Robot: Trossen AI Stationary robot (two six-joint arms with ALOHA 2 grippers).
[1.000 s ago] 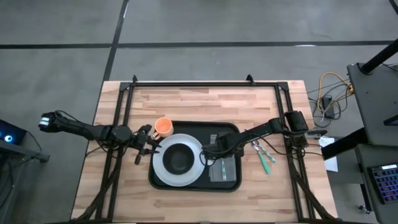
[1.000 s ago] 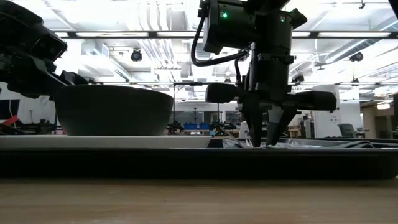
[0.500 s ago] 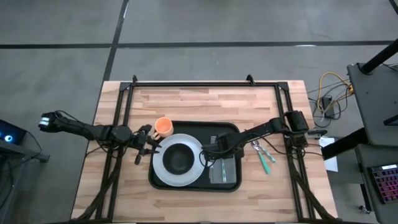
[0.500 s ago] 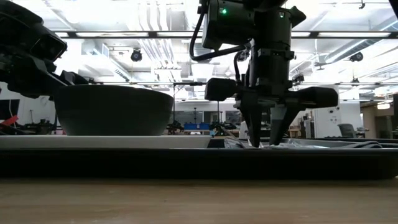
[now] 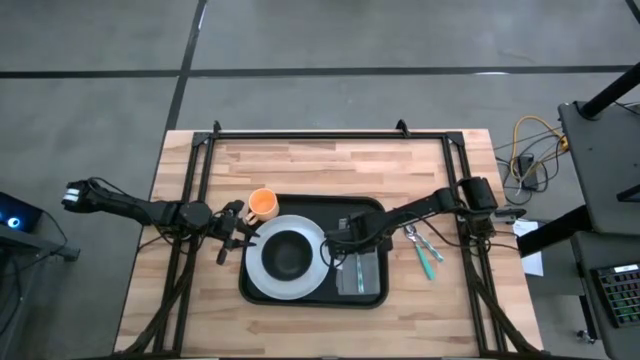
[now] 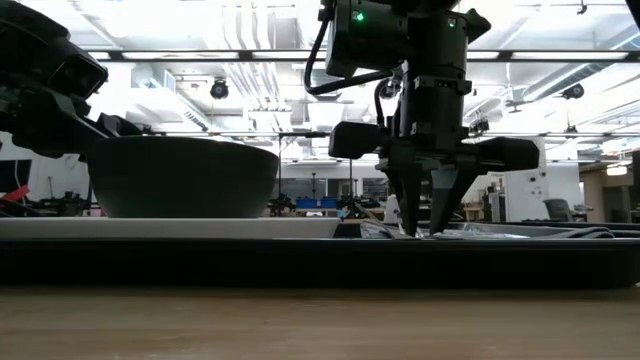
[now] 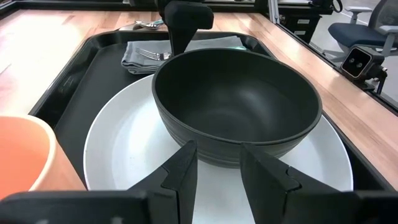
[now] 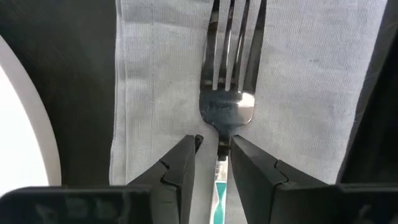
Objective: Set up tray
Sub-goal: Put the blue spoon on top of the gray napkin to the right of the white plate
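The black tray (image 5: 368,208) lies mid-table. On its left half sits a white plate (image 5: 256,278) carrying a dark bowl (image 5: 288,255). On its right half lies a grey folded cloth (image 5: 370,278), with a teal-handled fork (image 8: 229,74) flat on it. My right gripper (image 8: 212,146) points down over the cloth (image 6: 425,225), open, one finger on either side of the fork's neck. My left gripper (image 5: 240,228) waits at the tray's left rim, open, facing the bowl (image 7: 236,99).
An orange cup (image 5: 263,204) stands on the table by the tray's far left corner. Two teal-handled utensils (image 5: 425,248) lie on the wood right of the tray. Black frame rails (image 5: 330,134) border the table. Bare wood shows at the far side.
In the low view my right gripper's fingers have spread apart a little over the fork. The fork and the cloth have stayed where they were.
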